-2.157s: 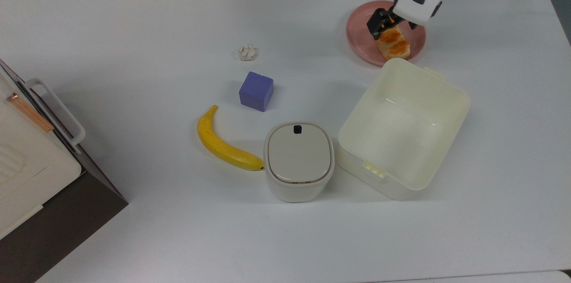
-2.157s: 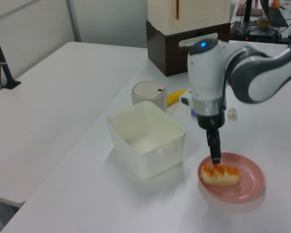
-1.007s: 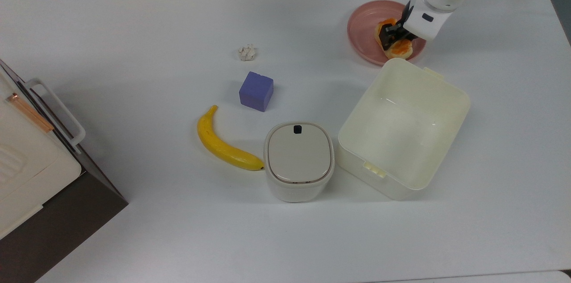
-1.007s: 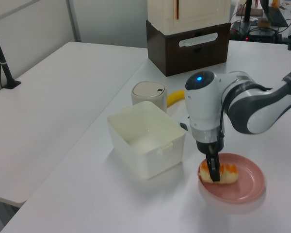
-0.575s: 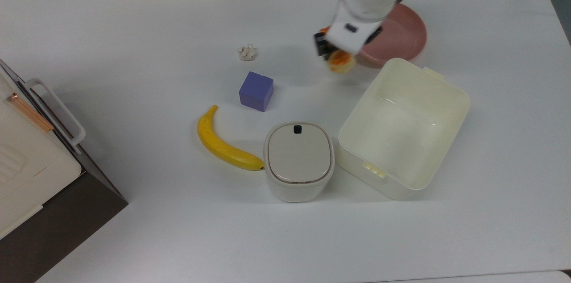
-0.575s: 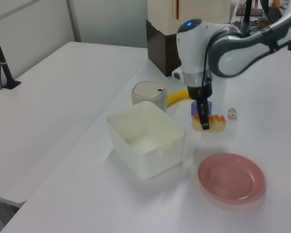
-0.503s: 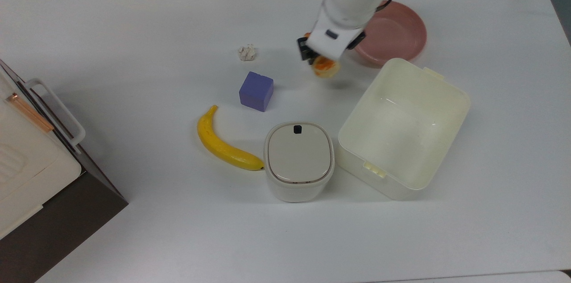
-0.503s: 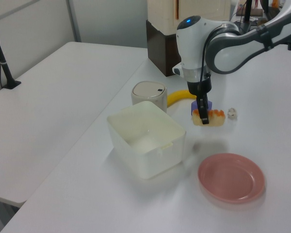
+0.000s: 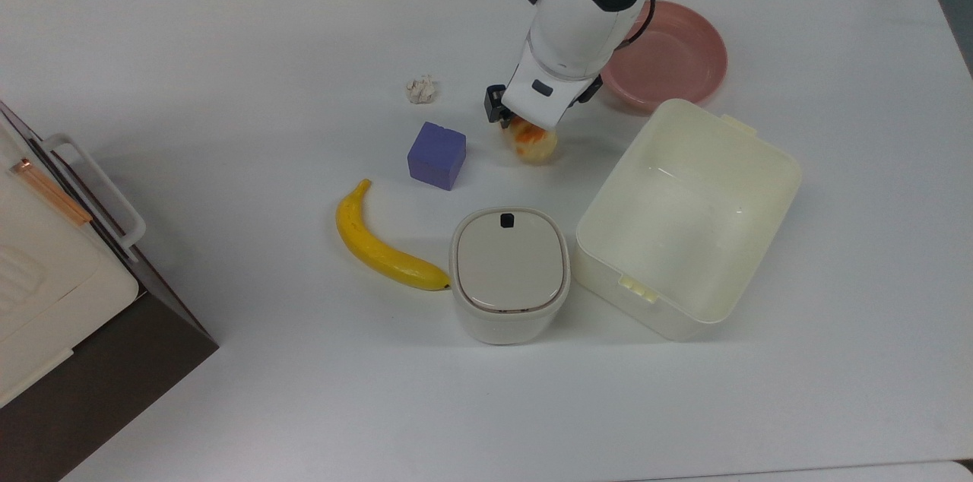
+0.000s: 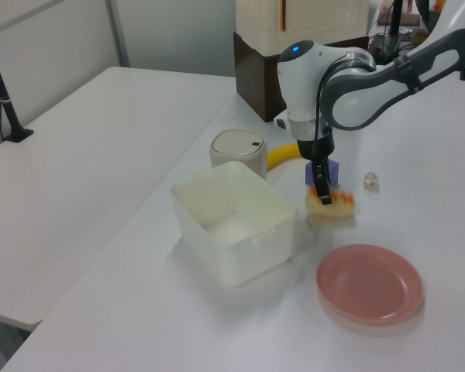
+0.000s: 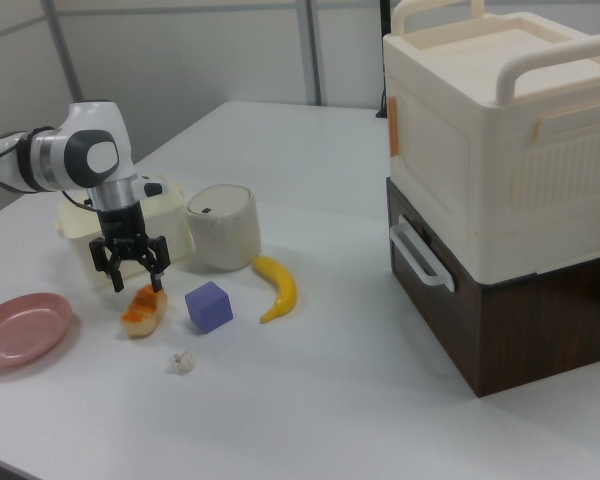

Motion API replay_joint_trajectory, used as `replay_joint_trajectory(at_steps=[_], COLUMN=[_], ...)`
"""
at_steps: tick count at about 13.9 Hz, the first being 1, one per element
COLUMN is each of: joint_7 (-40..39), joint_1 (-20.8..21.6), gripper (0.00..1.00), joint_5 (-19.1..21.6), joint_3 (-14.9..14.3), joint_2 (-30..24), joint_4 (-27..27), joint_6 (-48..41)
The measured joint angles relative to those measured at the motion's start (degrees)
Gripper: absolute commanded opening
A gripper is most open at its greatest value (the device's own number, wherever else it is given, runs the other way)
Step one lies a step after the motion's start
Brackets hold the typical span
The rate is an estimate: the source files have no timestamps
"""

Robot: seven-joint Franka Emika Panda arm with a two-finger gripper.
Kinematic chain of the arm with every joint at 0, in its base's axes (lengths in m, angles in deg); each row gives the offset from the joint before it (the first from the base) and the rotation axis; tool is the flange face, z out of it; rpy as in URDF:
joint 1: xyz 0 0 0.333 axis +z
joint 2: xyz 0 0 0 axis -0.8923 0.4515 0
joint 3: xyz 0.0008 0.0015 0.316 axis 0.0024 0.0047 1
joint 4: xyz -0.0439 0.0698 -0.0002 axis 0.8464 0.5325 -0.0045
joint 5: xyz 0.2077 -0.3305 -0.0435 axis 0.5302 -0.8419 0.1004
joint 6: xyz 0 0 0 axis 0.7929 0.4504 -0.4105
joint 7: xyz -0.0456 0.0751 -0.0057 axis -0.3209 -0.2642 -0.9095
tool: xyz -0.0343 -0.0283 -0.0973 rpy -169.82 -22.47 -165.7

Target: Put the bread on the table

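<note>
Your claw (image 11: 130,270) is released, spread just above the bread (image 11: 143,311) lying on the worktop (image 11: 310,370).

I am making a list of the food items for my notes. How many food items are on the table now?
2. The bread lies on the table under the tool, beside the purple cube. The banana lies next to the lidded white container. None seems hidden.

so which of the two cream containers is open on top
The rectangular tub: open-topped, nothing inside. The rounded container beside the banana has a lid on.
</note>
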Motion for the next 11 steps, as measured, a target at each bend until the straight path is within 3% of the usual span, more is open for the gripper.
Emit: replay_joint_trajectory(at_steps=[6,11], joint_7=[0.0,0.0], joint_1=[-3.5,-10.6], gripper=[1.00,1.00], joint_5=[0.0,0.0], joint_3=[-0.2,-0.3], joint_2=[-4.3,-9.2], joint_4=[2.7,5.2], joint_6=[0.0,0.0])
